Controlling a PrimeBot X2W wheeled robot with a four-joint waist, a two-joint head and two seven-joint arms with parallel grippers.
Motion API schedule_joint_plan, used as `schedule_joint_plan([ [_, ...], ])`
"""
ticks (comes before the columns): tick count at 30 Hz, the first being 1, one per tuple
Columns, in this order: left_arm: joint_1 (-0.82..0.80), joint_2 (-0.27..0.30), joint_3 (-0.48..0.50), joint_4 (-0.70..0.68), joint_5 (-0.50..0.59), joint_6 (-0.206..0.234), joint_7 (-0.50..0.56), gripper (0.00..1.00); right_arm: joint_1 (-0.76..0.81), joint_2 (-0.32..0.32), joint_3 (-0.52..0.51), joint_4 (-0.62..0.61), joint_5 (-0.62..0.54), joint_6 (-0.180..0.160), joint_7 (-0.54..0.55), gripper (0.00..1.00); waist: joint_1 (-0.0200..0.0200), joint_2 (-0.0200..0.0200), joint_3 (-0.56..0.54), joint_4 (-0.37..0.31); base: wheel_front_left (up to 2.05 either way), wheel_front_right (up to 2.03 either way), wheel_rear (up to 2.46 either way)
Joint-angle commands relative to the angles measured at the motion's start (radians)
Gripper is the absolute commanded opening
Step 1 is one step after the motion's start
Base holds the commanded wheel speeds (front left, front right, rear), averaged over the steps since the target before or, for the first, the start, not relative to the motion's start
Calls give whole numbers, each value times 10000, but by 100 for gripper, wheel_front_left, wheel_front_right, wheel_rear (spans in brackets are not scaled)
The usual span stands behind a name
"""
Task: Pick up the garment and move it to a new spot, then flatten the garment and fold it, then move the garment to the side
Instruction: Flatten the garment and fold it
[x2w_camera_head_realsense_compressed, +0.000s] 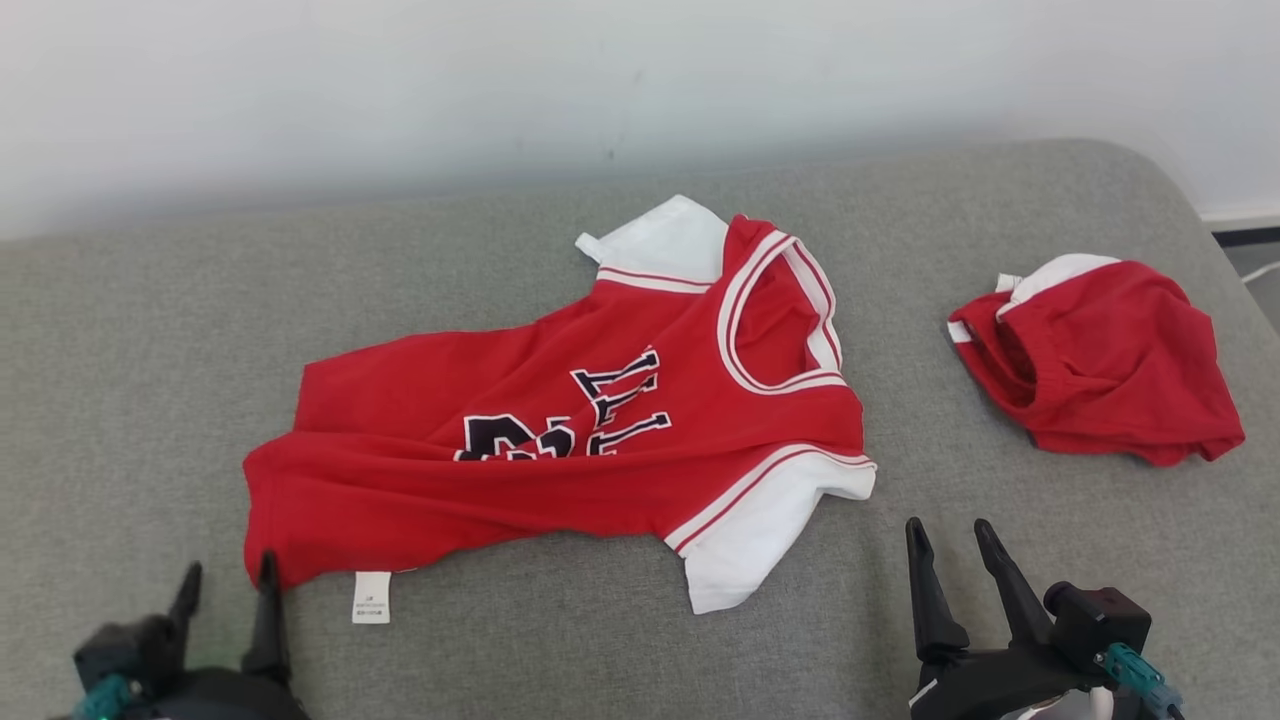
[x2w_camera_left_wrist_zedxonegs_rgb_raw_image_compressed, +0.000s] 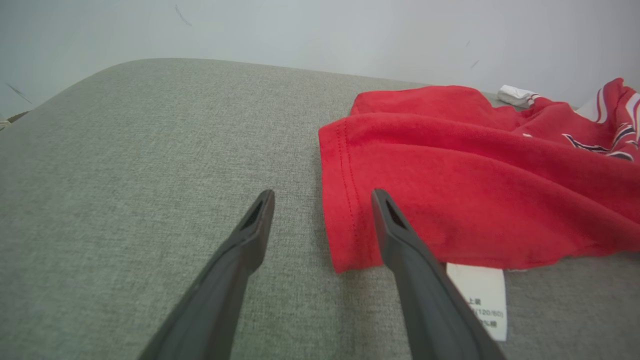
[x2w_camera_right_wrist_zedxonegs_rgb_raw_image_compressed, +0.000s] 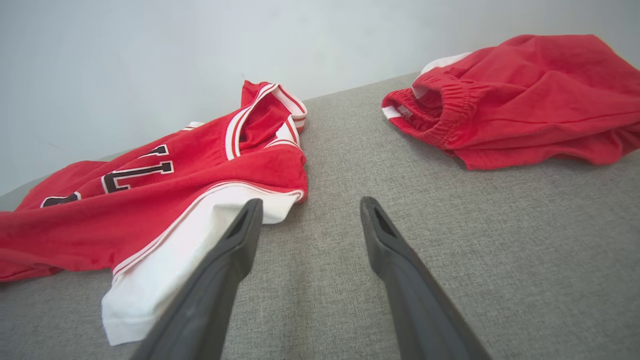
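While the robot stands at the grey cushion, head view first. The jersey lies front up near the middle of the cushion, hem to the robot's left and neck to its right. It is rumpled, so the black lettering is partly lost in folds. One white sleeve points toward the robot. A white label sticks out from under the near hem. Crumpled red shorts sit well apart, to the right. The left gripper is at lower left, fingers spread, one tip right at the hem corner. The right gripper is at lower right, fingers spread, near the sleeve but apart from it. A pale wall stands behind.

Left wrist view: the left gripper has its fingers wide apart and pinches nothing. The jersey hem corner shows between the tips (contact with the cloth: cannot tell). The label lies flat beside one finger.

Right wrist view: the right gripper is spread and empty, with bare cushion between its tips. The sleeve shows past one finger. The jersey is to one side and the shorts to the other, both resting on the cushion.
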Motion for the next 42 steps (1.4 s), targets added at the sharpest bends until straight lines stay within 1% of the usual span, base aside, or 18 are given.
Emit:
schedule_joint_plan([
  [1, 308, -105, 58, -56, 57, -84, -11, 100, 157, 38, 34, 12, 71, -11, -44, 100, 1, -1, -134, 90, 0, 0, 0],
  [6, 664, -378, 279, -112, 65, -252, -11, 100, 199, -33, 74, -8, 92, -11, -44, 100, 1, -1, -212, 65, 0, 0, 0],
  [12, 708, -572, 498, -32, 171, -364, -11, 100, 147, -100, 109, -75, 70, -11, -44, 100, 1, -1, -141, -146, 0, 0, 0],
  [22, 208, -573, 855, 301, 350, -544, -11, 100, 9, -131, 69, -228, 90, -11, -44, 100, 1, -1, 244, -421, 0, 0, 0],
  [25, 63, -542, 886, 462, 373, -605, -11, 85, -16, -150, 27, -259, 94, -11, -44, 100, 1, -1, 323, -434, 0, 0, 0],
  [26, 57, -558, 882, 546, 376, -637, -11, 78, -21, -151, 26, -268, 90, -11, -44, 100, 1, -1, 337, -436, 0, 0, 0],
  [28, 19, -565, 900, 539, 403, -672, -11, 73, -4, -121, 19, -280, 30, -11, -44, 100, 1, -1, 347, -441, 0, 0, 0],
  [30, 121, -619, 856, 541, 443, -699, -11, 32, 16, -109, -12, -262, -4, -11, -44, 100, 1, -1, 331, -427, 0, 0, 0],
  [31, 188, -642, 811, 610, 426, -693, -11, 1, 25, -108, -19, -246, -11, -11, -44, 100, 1, -1, 317, -418, 0, 0, 0],
  [36, 387, -654, 658, 722, 344, -768, -10, 0, 26, -89, -33, -177, -24, -11, -44, 100, 1, -1, 172, -347, 0, 0, 0],
  [42, 991, -701, 455, 700, 159, -782, -10, 0, 261, -12, -36, 35, 29, -11, -44, 100, 1, -1, -407, -202, 0, 0, 0],
])
